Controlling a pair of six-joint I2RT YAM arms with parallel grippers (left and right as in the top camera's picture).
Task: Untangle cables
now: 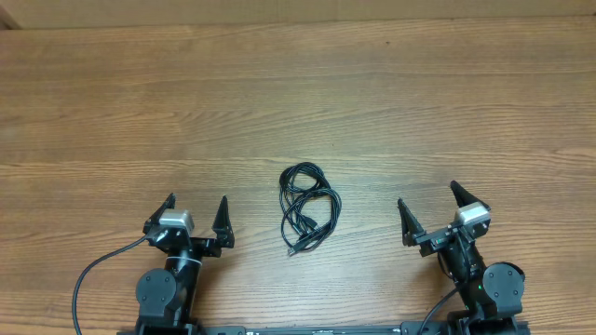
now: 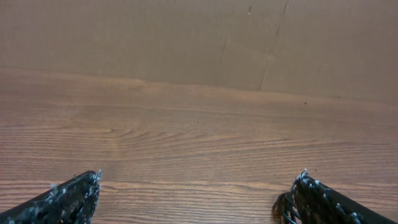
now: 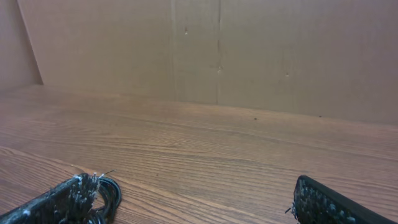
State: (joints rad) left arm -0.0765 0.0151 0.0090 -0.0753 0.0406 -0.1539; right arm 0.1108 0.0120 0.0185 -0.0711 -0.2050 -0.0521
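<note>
The cables (image 1: pixel 305 207) lie as one tangled bundle of thin black loops on the wooden table, between the two arms, with plug ends at its lower left. My left gripper (image 1: pixel 196 206) is open and empty, to the left of the bundle. My right gripper (image 1: pixel 428 194) is open and empty, to the right of it. In the left wrist view a few loops (image 2: pixel 283 206) show beside the right finger, between open fingertips (image 2: pixel 199 177). In the right wrist view loops (image 3: pixel 111 191) show past the left finger of the open jaws (image 3: pixel 193 186).
The wooden table (image 1: pixel 298 102) stretches bare behind the bundle. A brown cardboard wall (image 3: pixel 217 50) stands along its far edge. A thick black arm cable (image 1: pixel 98 265) curves at the lower left.
</note>
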